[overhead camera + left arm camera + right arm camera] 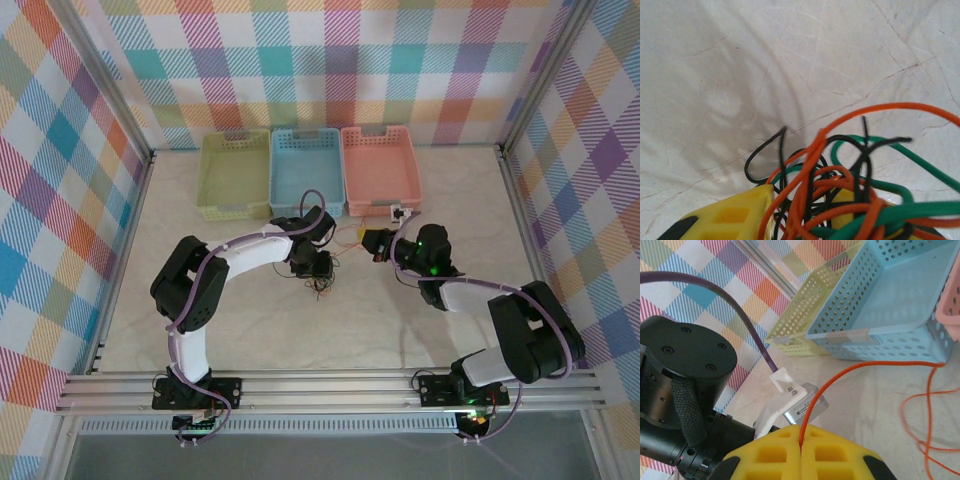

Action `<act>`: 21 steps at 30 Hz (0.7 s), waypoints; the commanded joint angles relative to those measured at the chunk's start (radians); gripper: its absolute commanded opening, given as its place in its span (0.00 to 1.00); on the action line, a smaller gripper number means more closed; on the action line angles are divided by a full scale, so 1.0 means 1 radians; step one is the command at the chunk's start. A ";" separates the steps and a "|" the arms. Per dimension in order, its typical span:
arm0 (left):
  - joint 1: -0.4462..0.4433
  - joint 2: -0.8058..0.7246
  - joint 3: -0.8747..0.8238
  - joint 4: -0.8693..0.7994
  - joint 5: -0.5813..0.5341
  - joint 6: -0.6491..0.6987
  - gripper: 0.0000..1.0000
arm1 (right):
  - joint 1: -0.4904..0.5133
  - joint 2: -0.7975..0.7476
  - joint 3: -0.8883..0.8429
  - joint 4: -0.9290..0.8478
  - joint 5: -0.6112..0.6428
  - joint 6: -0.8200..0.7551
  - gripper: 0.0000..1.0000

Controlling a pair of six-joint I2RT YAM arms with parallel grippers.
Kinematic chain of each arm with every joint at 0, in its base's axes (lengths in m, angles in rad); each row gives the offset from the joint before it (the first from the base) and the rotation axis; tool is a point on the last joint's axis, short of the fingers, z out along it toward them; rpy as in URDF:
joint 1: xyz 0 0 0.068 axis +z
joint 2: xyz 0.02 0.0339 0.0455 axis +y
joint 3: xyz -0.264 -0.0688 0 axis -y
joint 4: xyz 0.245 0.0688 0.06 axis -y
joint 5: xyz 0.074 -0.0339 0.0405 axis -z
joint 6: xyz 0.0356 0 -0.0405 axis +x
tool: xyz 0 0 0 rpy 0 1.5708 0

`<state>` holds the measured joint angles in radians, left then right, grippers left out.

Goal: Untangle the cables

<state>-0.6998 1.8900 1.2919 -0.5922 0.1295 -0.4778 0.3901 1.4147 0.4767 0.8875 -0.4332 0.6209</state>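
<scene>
The cables [812,170] are a loose tangle of thin orange, black and green strands on the pale table. My left gripper [802,200] is low over the tangle with its yellow fingers [735,215] apart, and many strands bunch in the gap between them. In the top view the left gripper [318,268] is just above the tangle [322,288]. My right gripper [801,432] is shut on one orange cable [865,365], which arcs up and away toward the baskets. The right gripper [378,243] is a short way to the right of the left one.
Three baskets stand side by side at the back: yellow-green [233,175], blue [306,170] and pink [380,170]. The blue basket [900,305] is close in front of the right gripper. The left arm's wrist and lilac cable [747,320] are close on its left.
</scene>
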 commanded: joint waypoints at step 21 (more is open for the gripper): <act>0.014 0.004 -0.041 -0.078 -0.055 -0.020 0.10 | -0.133 -0.332 0.117 -0.393 0.034 -0.036 0.00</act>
<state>-0.6991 1.8896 1.2869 -0.5732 0.1295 -0.4816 0.2935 1.1343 0.5407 0.4755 -0.4301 0.6048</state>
